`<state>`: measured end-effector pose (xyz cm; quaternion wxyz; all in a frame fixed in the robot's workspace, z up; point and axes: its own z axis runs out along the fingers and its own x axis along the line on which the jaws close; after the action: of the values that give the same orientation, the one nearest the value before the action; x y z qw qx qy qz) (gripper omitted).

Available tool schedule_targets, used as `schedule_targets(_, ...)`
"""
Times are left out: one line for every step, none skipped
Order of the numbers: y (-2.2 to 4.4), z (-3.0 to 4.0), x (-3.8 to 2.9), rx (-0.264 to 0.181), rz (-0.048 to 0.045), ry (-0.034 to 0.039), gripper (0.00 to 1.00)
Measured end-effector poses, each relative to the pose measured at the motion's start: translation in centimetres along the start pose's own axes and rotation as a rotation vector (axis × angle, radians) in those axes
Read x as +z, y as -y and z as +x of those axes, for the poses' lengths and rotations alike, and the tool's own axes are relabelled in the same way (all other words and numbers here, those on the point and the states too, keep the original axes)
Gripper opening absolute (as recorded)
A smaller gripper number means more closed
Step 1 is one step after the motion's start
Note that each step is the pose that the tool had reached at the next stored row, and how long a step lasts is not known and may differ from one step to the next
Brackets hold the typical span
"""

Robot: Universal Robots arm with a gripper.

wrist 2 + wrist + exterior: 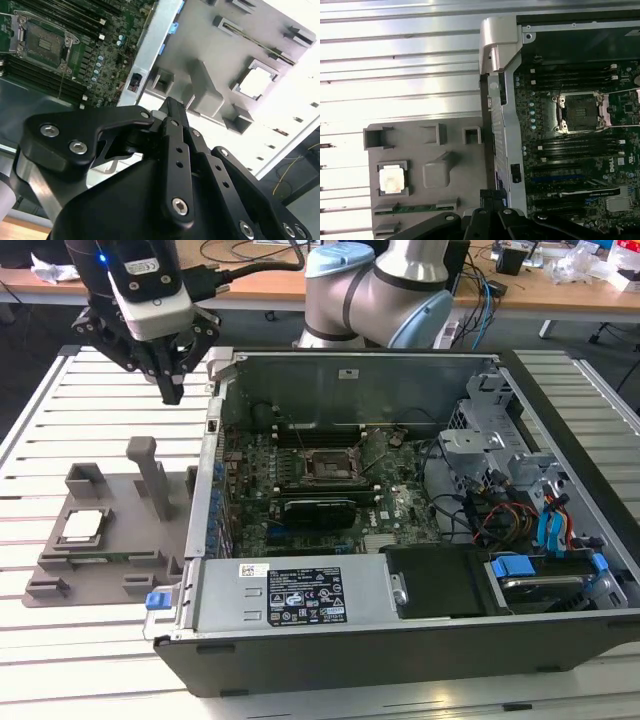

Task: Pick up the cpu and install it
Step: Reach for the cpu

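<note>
While the gripper (172, 392) hangs over the desk (60, 410) with its fingers (174, 125) pressed together on nothing, the cpu (82, 527) sits in its tray (60, 575) pocket, roughly 7 o'clock from the gripper in the exterior view. The socket (322, 466) is inside the case (400, 660), around 3 o'clock from the tray.
</note>
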<state>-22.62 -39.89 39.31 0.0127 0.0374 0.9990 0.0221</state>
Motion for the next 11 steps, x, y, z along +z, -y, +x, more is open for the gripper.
schedule_targets(0.01,0.18,0.0,0.0,0.0,0.0,0.11)
schedule_targets(0.02,0.33,0.0,0.0,0.0,0.0,0.11)
schedule_targets(0.05,0.7,0.0,0.0,0.0,0.0,0.11)
schedule_targets(0.08,1.07,0.0,0.0,-0.0001,0.0001,0.11)
schedule_targets(0.11,1.43,-0.01,0.0,-0.0001,0.0,0.11)
schedule_targets(0.13,1.77,-0.01,0.0,-0.0001,0.0,0.11)
schedule_targets(0.15,1.98,-0.01,0.0,-0.0001,0.0,0.11)
schedule_targets(0.17,2.21,-0.02,0.0,0.0,-0.0001,0.11)
schedule_targets(0.19,2.47,-0.02,0.0,0.0,0.0,0.11)
schedule_targets(0.2,2.67,-0.02,0.0,0.0,0.0,0.11)
schedule_targets(0.22,2.99,-0.01,0.0,-0.0001,0.0,0.11)
